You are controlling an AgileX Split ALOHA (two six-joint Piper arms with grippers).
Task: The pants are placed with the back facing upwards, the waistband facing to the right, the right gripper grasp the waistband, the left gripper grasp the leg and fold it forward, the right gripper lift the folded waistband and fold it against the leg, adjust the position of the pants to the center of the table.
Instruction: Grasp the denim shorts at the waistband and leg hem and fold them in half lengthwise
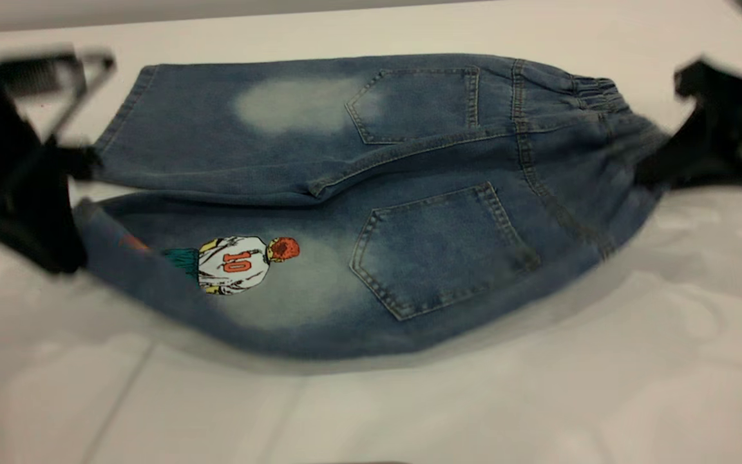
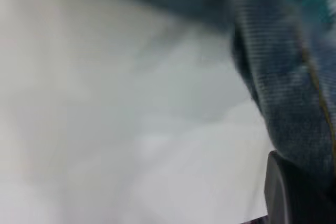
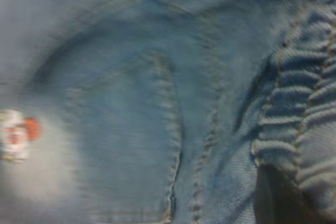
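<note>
Pants (image 1: 358, 193) lay back-up on counter (image 1: 538, 399), near edge lifted. Left tool (image 1: 78, 222) gripped the leg (image 1: 261, 283) hem; right tool (image 1: 651, 164) gripped the waistband (image 1: 593, 90). Risk: uneven pull could slip a hem free, skewing fold.

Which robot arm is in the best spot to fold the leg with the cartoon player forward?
Probably the left gripper: it sits at the printed leg's hem on the blue denim pants. The right gripper is at the ruched waistband.

Bare table (image 1: 409, 412) lies open near the camera — pants (image 1: 409, 193) fill mid-table.
</note>
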